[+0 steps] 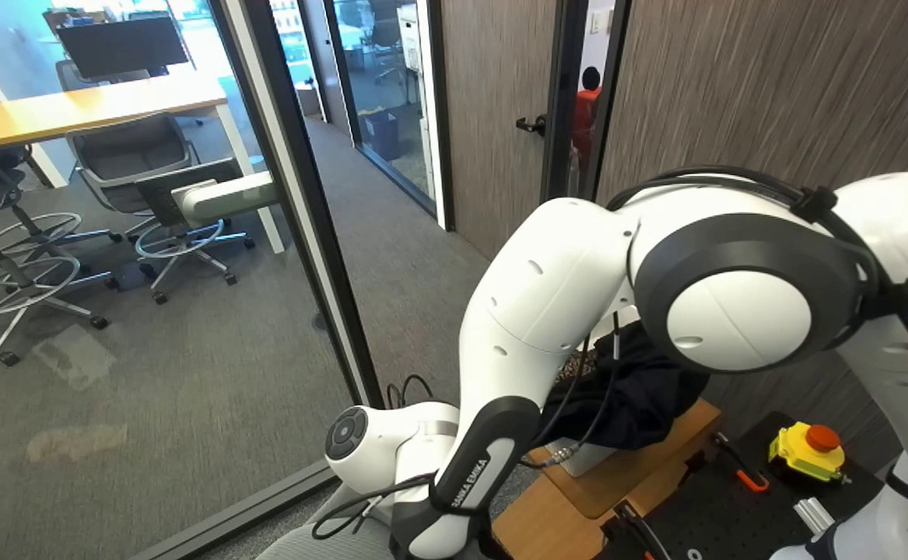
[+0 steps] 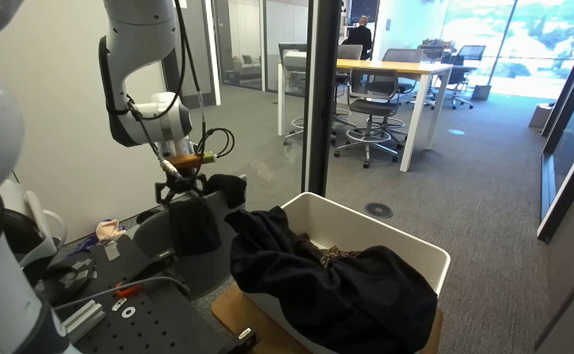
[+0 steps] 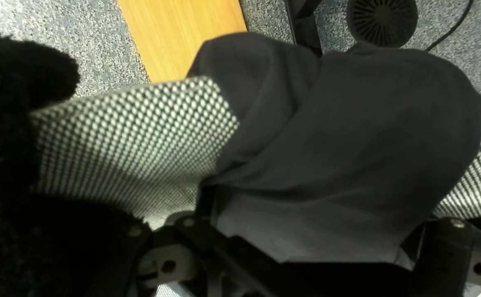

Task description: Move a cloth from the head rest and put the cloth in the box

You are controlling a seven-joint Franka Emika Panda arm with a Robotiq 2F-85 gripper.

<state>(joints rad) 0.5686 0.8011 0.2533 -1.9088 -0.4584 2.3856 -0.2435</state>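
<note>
A dark cloth hangs over the grey mesh chair back in an exterior view. In the wrist view the dark cloth lies across the mesh. My gripper is at the top of the chair back, just above the cloth. In the wrist view the gripper has its fingers spread wide, with the cloth between and beyond them; contact cannot be told. The white box stands to the side, with a large dark garment over its rim. In an exterior view the arm hides the gripper.
A black fuzzy item hangs on the chair back beside the gripper, close to the wrist camera. A patterned cloth is inside the box. A black perforated board with tools lies near the robot base. A glass wall post stands behind.
</note>
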